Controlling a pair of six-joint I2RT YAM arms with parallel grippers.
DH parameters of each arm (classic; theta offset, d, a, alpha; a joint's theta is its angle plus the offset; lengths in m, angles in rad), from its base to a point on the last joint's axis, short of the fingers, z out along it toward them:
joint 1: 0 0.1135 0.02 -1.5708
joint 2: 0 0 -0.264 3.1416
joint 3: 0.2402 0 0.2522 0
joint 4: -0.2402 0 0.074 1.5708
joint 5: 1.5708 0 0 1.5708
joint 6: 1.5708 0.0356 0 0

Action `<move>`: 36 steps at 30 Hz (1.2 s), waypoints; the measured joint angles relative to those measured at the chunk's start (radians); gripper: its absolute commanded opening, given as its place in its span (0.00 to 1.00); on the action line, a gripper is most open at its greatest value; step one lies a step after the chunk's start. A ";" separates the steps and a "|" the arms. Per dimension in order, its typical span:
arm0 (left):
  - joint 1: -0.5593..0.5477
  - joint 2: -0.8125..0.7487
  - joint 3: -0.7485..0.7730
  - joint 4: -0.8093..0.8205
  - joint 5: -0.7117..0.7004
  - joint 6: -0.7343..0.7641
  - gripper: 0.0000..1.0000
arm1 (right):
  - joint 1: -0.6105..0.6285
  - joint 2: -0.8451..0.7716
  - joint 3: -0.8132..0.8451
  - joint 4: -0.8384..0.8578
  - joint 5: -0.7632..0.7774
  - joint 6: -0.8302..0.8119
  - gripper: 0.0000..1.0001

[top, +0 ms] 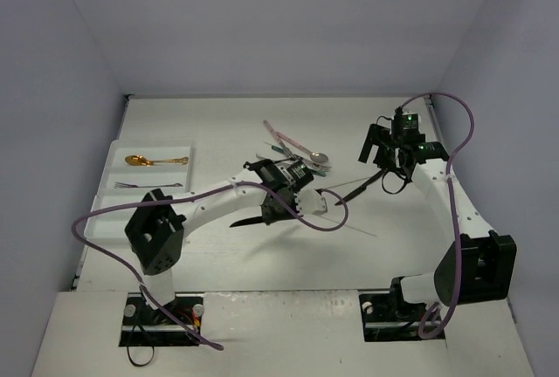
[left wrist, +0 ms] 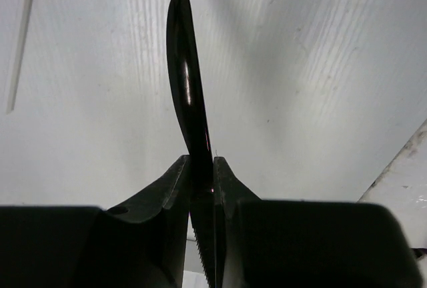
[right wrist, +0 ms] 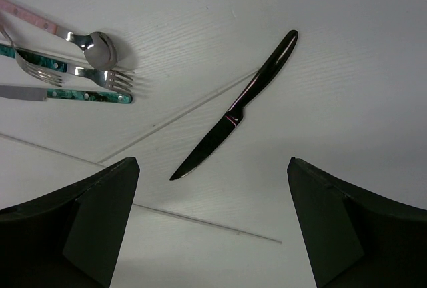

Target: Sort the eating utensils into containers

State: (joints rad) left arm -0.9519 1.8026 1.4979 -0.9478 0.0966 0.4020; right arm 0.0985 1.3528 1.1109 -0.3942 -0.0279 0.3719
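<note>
Firmly clamped, left gripper (left wrist: 200, 163) holds one black knife (left wrist: 185, 81); right gripper (right wrist: 212, 168), spread, hangs above another knife (right wrist: 233, 115).

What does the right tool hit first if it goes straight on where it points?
Probably the black knife lying flat on the table, roughly centred between the fingers of the open right tool. A thin pale stick lies right beside it; depth is unclear, so contact order is uncertain.

A glossy black knife (right wrist: 235, 109), a gold spoon (top: 144, 161) in the white tray (top: 166, 173), a pink-handled spoon (right wrist: 57, 29) and a green-marbled knife (right wrist: 73, 95) show.
</note>
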 measured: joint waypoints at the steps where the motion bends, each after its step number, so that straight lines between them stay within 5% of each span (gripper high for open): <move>1: 0.013 -0.020 -0.009 -0.003 0.002 0.010 0.00 | 0.000 0.009 0.003 0.003 -0.001 -0.001 0.91; 14: 0.185 -0.085 -0.144 0.010 0.051 0.140 0.00 | -0.001 0.112 0.028 0.057 -0.028 -0.006 0.91; 24: 0.250 0.048 -0.150 0.067 0.074 0.148 0.47 | -0.001 0.124 0.046 0.070 -0.040 -0.007 0.91; 36: 0.333 0.041 -0.168 0.071 0.005 0.171 0.49 | -0.001 0.124 0.047 0.070 -0.050 -0.003 0.91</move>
State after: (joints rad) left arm -0.6185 1.8431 1.3303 -0.8771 0.1014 0.5728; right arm 0.0978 1.4773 1.1576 -0.3241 -0.0779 0.3691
